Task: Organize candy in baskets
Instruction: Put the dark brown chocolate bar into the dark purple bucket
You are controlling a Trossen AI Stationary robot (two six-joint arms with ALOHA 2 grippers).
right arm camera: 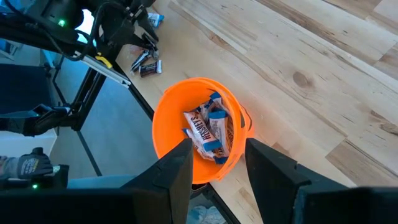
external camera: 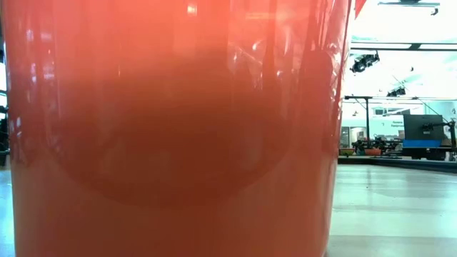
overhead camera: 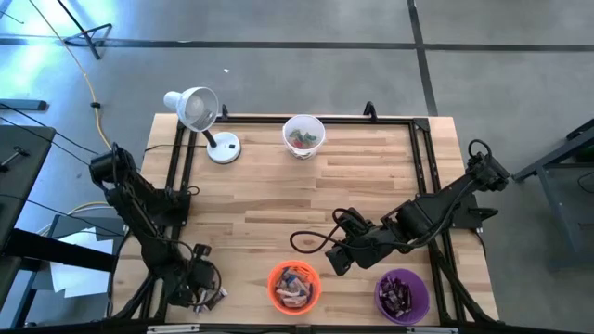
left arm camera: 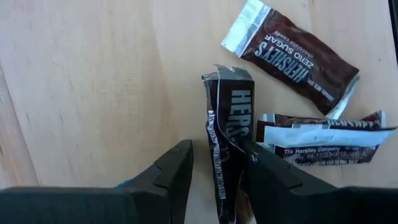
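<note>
At the table's near left corner my left gripper (overhead camera: 198, 289) points down over a few dark brown candy bars (overhead camera: 212, 299). It is open, with one brown bar (left arm camera: 229, 124) between its fingers and wood showing between the bar and one finger (left arm camera: 177, 168). Two more brown bars (left arm camera: 292, 56) (left arm camera: 320, 137) lie flat beside it. My right gripper (right arm camera: 217, 149) hovers open and empty behind and to the right of the orange basket (right arm camera: 168, 118), which holds several blue-silver candies (right arm camera: 208, 130). The purple basket (overhead camera: 401, 293) and white basket (overhead camera: 303, 134) also hold candy. My left gripper comes at the brown bar from above with its fingers on either long side of it. One finger (left arm camera: 264, 174) meets the bar's edge (left arm camera: 244, 149) in the picture, but I cannot tell whether it touches. The other finger stands apart from the bar.
A white desk lamp (overhead camera: 200, 111) stands at the far left of the table. The orange basket's wall (external camera: 171, 128) fills most of the low view. Bare wood lies across the table's middle (overhead camera: 278, 195). Black frame rails run along the table's edges (overhead camera: 422, 158).
</note>
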